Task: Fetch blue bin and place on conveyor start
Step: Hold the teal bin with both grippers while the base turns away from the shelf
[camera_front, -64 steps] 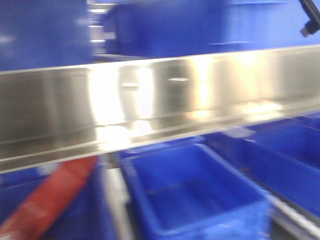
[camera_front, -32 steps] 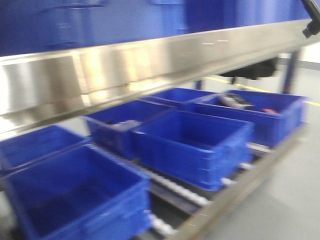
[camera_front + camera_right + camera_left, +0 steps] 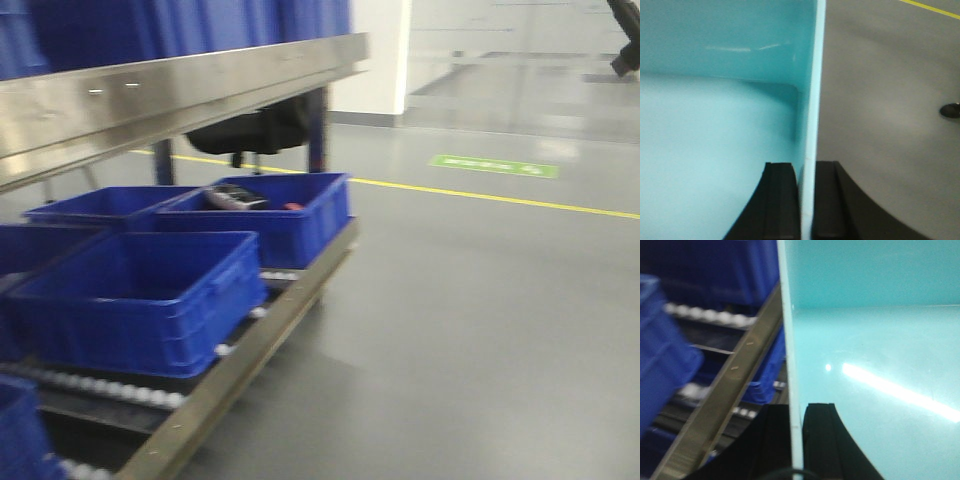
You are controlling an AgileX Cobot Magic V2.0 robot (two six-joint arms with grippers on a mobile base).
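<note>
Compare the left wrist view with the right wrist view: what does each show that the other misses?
Only the left wrist view shows dark blue crates, white rollers and a steel rail beside the blue bin. Only the right wrist view shows bare grey floor with a yellow line. Both show the bin's pale turquoise wall pinched between black fingers, one inside and one outside: the left gripper in one, the right gripper in the other.
</note>
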